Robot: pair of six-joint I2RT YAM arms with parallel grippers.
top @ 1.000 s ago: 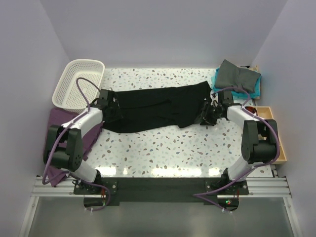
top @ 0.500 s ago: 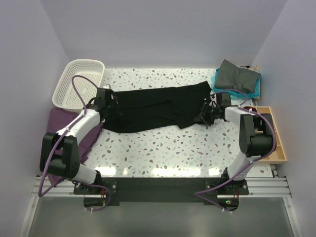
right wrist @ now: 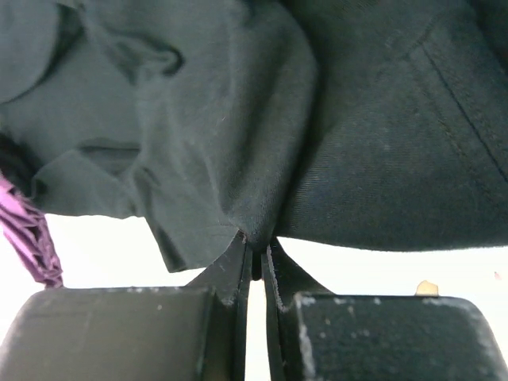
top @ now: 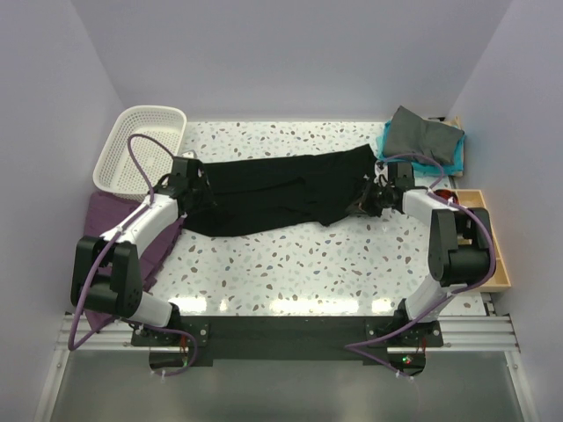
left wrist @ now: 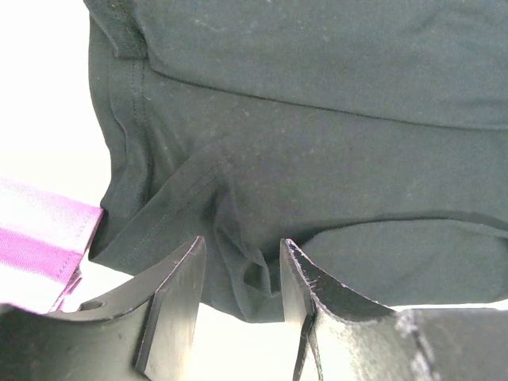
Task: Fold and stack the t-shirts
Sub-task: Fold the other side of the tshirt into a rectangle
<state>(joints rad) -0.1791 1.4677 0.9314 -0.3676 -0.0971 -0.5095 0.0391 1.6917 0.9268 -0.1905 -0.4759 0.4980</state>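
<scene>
While the left elbow (top: 95,268) has swung out, left gripper (left wrist: 240,266) sits half-open astride the hem of the large black fabric t-shirt (top: 273,195), holding nothing; right gripper (right wrist: 254,252) pinches the right-edge end. Fold waits on left grasp.

You have the large black soft-fabric t-shirt (top: 281,189) stretched sideways across the far half of the table (top: 290,264), rumpled and creased rather than flat; its left end bunches into a raised ridge; its right end gathers into a tight fold; the dark grey fabric t-shirt (top: 424,132) sits folded at the far right corner, on top of the teal fabric t-shirt (top: 449,161), whose edges peek out beneath.
</scene>
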